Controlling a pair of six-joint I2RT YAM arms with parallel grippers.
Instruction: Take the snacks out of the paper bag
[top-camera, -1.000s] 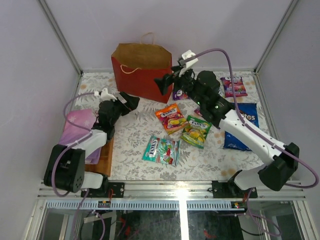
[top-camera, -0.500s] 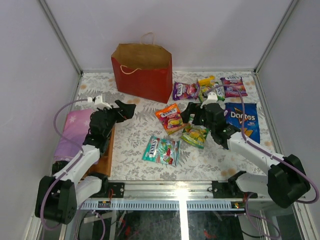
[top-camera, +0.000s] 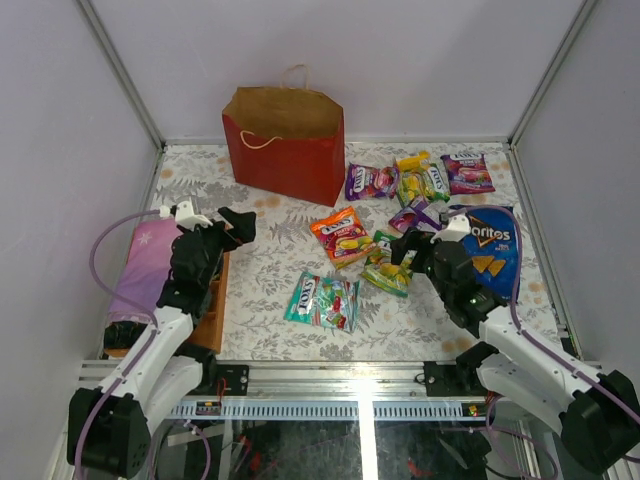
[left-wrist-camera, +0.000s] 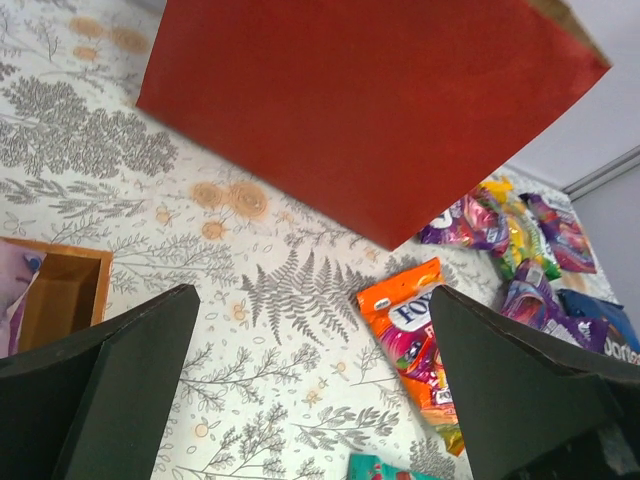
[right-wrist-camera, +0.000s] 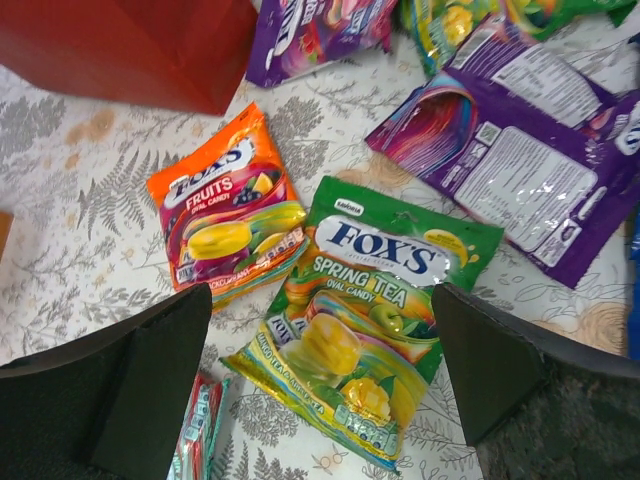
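The red paper bag (top-camera: 285, 140) stands upright at the back, brown inside; it also shows in the left wrist view (left-wrist-camera: 370, 110). Snacks lie on the table right of it: an orange packet (top-camera: 340, 235), a green-yellow packet (top-camera: 390, 268), a teal packet (top-camera: 322, 300), purple packets (top-camera: 370, 181), and the blue Doritos bag (top-camera: 487, 245). My left gripper (top-camera: 240, 222) is open and empty, raised at the left, facing the bag. My right gripper (top-camera: 400, 246) is open and empty, over the green-yellow packet (right-wrist-camera: 370, 310), with the orange packet (right-wrist-camera: 225, 215) to its left.
A flat pink-purple item with stars (top-camera: 148, 265) lies on a wooden box (top-camera: 213, 305) at the left edge. A face-down purple packet (right-wrist-camera: 520, 170) lies beyond the right gripper. Grey walls and metal rails bound the table.
Both arms have drawn back toward the near edge. The right gripper has left the bag's mouth and lowered over the packets. More packets now show at the back right.
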